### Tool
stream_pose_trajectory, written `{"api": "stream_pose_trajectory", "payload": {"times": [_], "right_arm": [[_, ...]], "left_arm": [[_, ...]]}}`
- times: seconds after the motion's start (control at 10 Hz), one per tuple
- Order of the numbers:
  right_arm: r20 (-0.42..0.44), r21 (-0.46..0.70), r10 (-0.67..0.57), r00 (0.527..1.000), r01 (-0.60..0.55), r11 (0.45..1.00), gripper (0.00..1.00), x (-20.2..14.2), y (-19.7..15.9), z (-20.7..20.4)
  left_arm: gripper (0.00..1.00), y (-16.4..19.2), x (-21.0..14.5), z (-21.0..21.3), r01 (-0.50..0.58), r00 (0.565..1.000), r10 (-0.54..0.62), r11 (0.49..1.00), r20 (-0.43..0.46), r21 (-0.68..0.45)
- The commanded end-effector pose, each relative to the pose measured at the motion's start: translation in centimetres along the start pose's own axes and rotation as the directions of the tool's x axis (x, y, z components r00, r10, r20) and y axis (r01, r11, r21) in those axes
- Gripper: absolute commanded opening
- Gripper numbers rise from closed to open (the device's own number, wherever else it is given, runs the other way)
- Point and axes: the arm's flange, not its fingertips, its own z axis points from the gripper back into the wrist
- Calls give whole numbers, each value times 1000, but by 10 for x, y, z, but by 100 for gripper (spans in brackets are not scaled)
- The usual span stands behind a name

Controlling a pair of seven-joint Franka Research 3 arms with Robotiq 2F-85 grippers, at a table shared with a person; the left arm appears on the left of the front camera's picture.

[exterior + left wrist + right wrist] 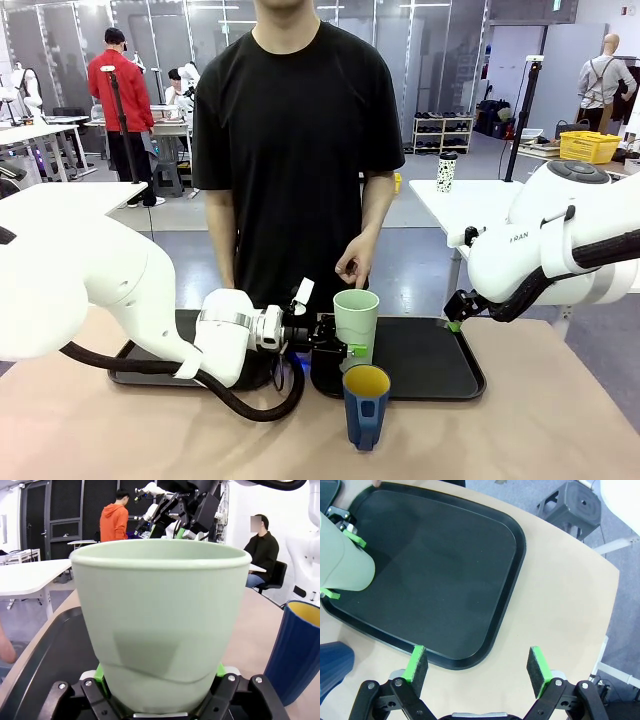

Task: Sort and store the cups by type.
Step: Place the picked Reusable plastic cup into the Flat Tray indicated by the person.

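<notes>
The tall pale-green tumbler (356, 318) stands upright over the left end of a black tray (430, 365); whether its base touches the tray I cannot tell. My left gripper (345, 348) is shut on its lower part. In the left wrist view the tumbler (160, 620) sits between green pads (100, 672). The dark-blue mug (365, 405) with a yellow inside stands on the table just in front of the tray, also at right in the left wrist view (297, 650). My right gripper (477, 667) hangs open above the tray's (470, 580) near right edge, holding nothing.
A person stands at the far side, one hand (352, 268) just behind the tumbler. A second black tray (140, 365) lies left, partly under my left arm. A white black-spotted cup (446, 172) stands on a far table. Bare tabletop (560, 605) lies right of the tray.
</notes>
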Motion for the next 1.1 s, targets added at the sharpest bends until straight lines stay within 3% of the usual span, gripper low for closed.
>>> {"api": "stream_pose_trajectory", "payload": {"times": [0.0,0.2,0.3,0.4,1.0], "right_arm": [[4,1,-2,1000,2,1000,100,-1,-2,0],[4,1,-2,1000,2,1000,100,-1,-2,0],[4,1,-2,1000,2,1000,100,-1,-2,0],[4,1,-2,1000,2,1000,100,-1,-2,0],[4,1,-2,1000,2,1000,100,-1,-2,0]], "left_arm": [[84,3,-14,-3,-18,1000,17,1000,-26,-2],[87,2,-16,-1,-21,999,20,1000,-32,-9],[96,1,-16,-1,-24,999,23,1000,-33,-12],[100,0,-16,-1,-19,999,19,1000,-41,-15],[100,-13,-10,11,7,995,-8,1000,-102,-3]]}}
